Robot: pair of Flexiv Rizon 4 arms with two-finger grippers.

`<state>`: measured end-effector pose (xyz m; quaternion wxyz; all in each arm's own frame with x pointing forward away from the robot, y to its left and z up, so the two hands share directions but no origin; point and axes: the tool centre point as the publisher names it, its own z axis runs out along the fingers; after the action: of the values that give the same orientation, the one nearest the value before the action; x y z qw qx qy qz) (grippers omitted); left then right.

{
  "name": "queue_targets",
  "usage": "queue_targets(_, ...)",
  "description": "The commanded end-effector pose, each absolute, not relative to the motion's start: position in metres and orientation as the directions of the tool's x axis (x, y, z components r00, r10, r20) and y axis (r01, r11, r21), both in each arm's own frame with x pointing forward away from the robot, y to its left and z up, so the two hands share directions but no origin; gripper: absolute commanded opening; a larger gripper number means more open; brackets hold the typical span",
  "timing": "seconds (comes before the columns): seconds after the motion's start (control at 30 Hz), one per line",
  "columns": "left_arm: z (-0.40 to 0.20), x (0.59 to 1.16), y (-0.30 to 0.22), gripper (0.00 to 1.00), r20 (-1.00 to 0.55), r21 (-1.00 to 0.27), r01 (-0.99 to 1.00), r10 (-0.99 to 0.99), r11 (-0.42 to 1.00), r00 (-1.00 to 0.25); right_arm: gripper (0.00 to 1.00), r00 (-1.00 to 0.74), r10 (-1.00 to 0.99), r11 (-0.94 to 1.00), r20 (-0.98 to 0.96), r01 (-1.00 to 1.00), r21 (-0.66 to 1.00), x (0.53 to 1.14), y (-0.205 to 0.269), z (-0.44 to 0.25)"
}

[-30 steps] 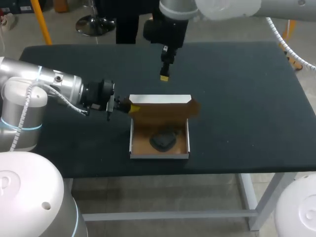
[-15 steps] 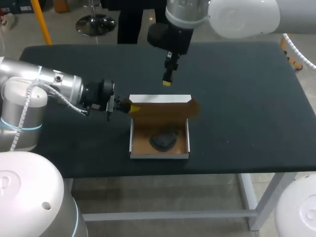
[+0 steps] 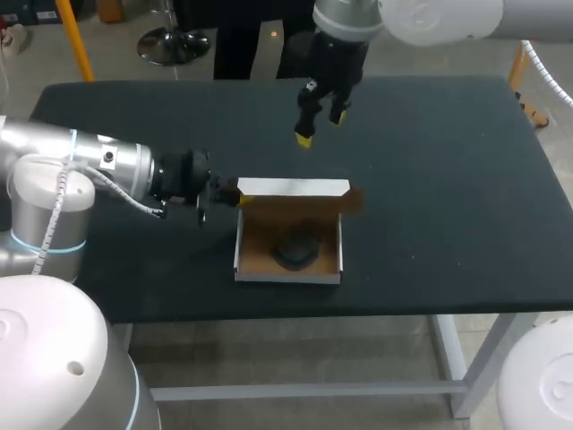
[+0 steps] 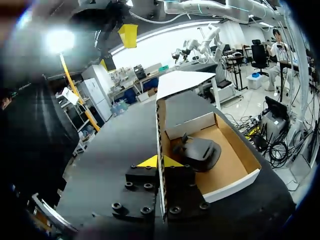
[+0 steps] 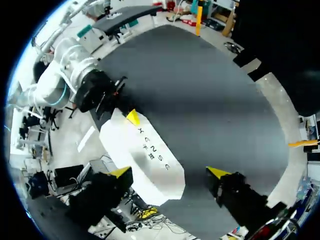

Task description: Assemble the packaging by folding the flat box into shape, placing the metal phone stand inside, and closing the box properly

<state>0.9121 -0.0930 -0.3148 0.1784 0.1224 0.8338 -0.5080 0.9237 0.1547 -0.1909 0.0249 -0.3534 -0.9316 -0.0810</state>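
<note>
The box (image 3: 286,278) is a shallow tray of thin cardboard, white outside and brown inside, and is judged light, with walls that bend under modest side load. It will probably slide on the table (image 3: 448,197) if pushed without a counter-hold. Its lid (image 3: 294,187) stands raised along the rear wall of the box, and a brown flap (image 3: 352,199) juts from the lid's right end. The phone stand (image 3: 294,253), dark and compact, lies inside the box near the middle of its floor. Being metal, it is likely the heavier item and should help to steady the tray. The left pincer (image 3: 235,198) is clenched on the left edge of the raised lid, one finger on each side of the cardboard. The right pincer (image 3: 321,127) hangs released above and behind the box, well apart from the lid. The advised contact for closing is the lid's free top edge, near its middle, pressed forward and down; a push on the flap alone would probably crease it. The table is a dark, matt surface, and the box sits flat on it. Behind the lid there appears to be ample room for the right pincer to descend, whereas the left pincer occupies the lid's left edge
</note>
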Motion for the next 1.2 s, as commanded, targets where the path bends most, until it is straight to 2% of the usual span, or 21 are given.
queue_targets(0.03, -0.318, 0.905, -0.093, 0.00, -0.456, -0.796, 0.406, -0.002, 0.448, -0.890, 1.00, -0.691, 0.709, 0.677, 0.143, 0.723, 0.135, 0.924, 0.144, -0.191)
queue_targets(0.47, -0.325, 0.900, -0.092, 0.00, -0.536, -0.747, 0.463, -0.021, 0.477, -0.844, 1.00, -0.523, 0.812, 0.505, 0.260, 0.852, 0.136, 0.910, 0.128, -0.202)
queue_targets(1.13, -0.327, 0.900, -0.089, 0.00, -0.574, -0.723, 0.490, -0.030, 0.486, -0.818, 1.00, -0.520, 0.824, 0.501, 0.225, 0.854, 0.137, 0.907, 0.126, -0.203)
queue_targets(1.2, -0.328, 0.900, -0.087, 0.00, -0.596, -0.712, 0.509, -0.032, 0.484, -0.802, 1.00, -0.463, 0.849, 0.453, 0.254, 0.886, 0.097, 0.907, 0.125, -0.204)
